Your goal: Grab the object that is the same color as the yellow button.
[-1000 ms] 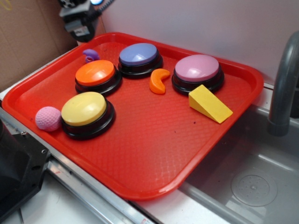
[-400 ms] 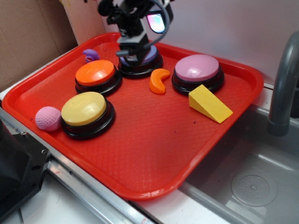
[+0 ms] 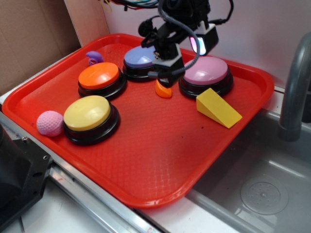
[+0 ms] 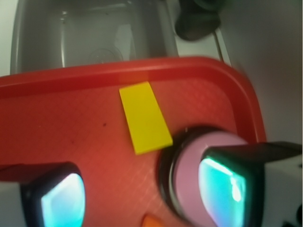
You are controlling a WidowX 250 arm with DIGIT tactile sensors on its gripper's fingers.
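The yellow wedge block (image 3: 217,108) lies on the right side of the red tray (image 3: 160,155), just in front of the pink button (image 3: 206,73). The yellow button (image 3: 90,114) stands at the tray's front left. My gripper (image 3: 167,77) hangs open between the purple button (image 3: 138,58) and the pink button, over the orange crescent (image 3: 163,91), left of the wedge. In the wrist view the wedge (image 4: 144,118) shows ahead of the open gripper (image 4: 142,194), with tray and the edge of the orange crescent between the fingers and the pink button (image 4: 189,165) by the right finger.
An orange button (image 3: 99,76), a pink ball (image 3: 50,123) and a small purple piece (image 3: 94,58) sit on the tray's left half. A grey sink (image 3: 262,189) and faucet (image 3: 294,87) lie to the right, and cardboard stands at the back left.
The arm has swung from the tray's back left corner rightward past the purple button and come down over the orange crescent. Nothing on the tray has moved.
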